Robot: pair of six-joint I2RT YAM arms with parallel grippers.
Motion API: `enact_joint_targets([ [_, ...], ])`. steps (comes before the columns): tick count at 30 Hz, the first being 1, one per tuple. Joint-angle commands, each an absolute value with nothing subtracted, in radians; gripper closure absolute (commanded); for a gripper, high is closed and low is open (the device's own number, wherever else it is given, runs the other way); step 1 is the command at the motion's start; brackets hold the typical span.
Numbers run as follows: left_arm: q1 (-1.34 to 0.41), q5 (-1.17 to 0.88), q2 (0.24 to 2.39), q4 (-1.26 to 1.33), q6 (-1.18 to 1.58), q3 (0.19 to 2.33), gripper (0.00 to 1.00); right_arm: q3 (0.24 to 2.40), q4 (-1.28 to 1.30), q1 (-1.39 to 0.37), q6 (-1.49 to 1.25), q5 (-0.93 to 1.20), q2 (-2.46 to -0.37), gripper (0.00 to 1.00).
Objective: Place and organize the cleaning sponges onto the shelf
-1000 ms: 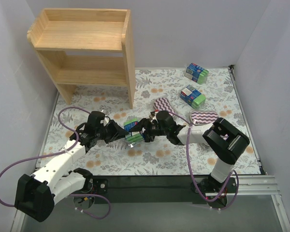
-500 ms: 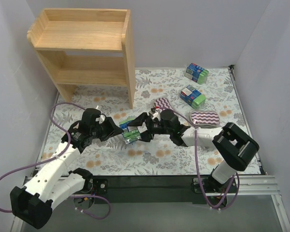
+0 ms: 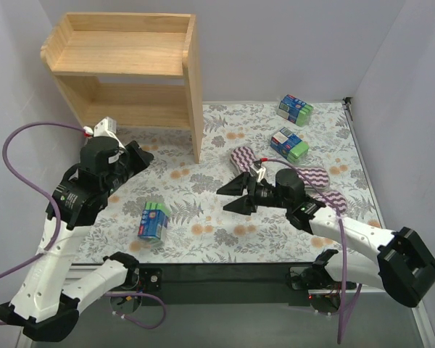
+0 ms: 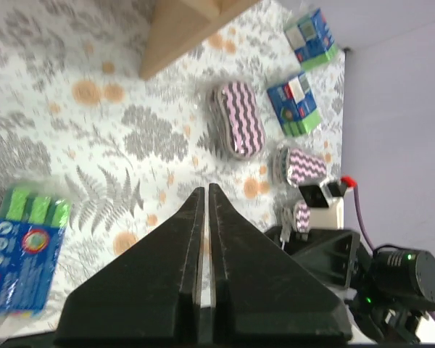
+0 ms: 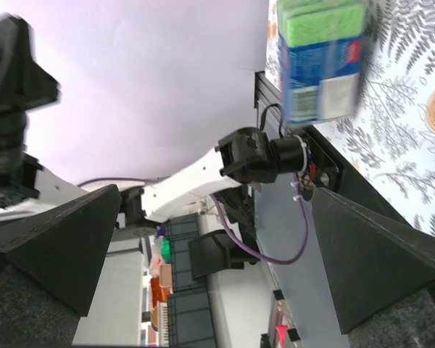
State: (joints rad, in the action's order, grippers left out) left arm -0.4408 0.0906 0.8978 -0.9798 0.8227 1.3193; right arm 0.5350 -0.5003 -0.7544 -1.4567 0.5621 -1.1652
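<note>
Plainly, the blue-and-green sponge pack lay flat on the mat, long axis running near-to-far, just nearward of the left gripper, jaws pressed together, empty; the right gripper, spread wide, faced it from farther right.

Plainly a robotics lab cell: boxed in by blank white walls around the floral-covered surface, black mounting rail (purple cables trailing) at that surface's near edge.
</note>
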Motion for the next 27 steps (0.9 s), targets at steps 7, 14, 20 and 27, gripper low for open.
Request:
enact_joint_targets([
  [7, -0.443, 0.138, 0.968, -0.998, 0.69, 1.358, 1.0, 0.647, 0.06, -0.729, -1.093, 0.594, -1.054, 0.01],
  [14, -0.445, 0.13, 0.781, -1.071, 0.853, 1.091, 1.0, 0.878, 0.348, -0.799, -0.796, 0.463, -1.189, 0.01],
  [20, -0.443, 0.236, 0.729, -1.183, 0.945, 1.204, 0.92, 1.089, 0.36, -1.008, -0.821, 0.313, -1.466, 0.01],
  [27, -0.443, 0.256, 0.684, -1.245, 1.048, 1.276, 0.62, 1.417, 0.391, -1.143, -0.91, 0.207, -1.813, 0.01],
])
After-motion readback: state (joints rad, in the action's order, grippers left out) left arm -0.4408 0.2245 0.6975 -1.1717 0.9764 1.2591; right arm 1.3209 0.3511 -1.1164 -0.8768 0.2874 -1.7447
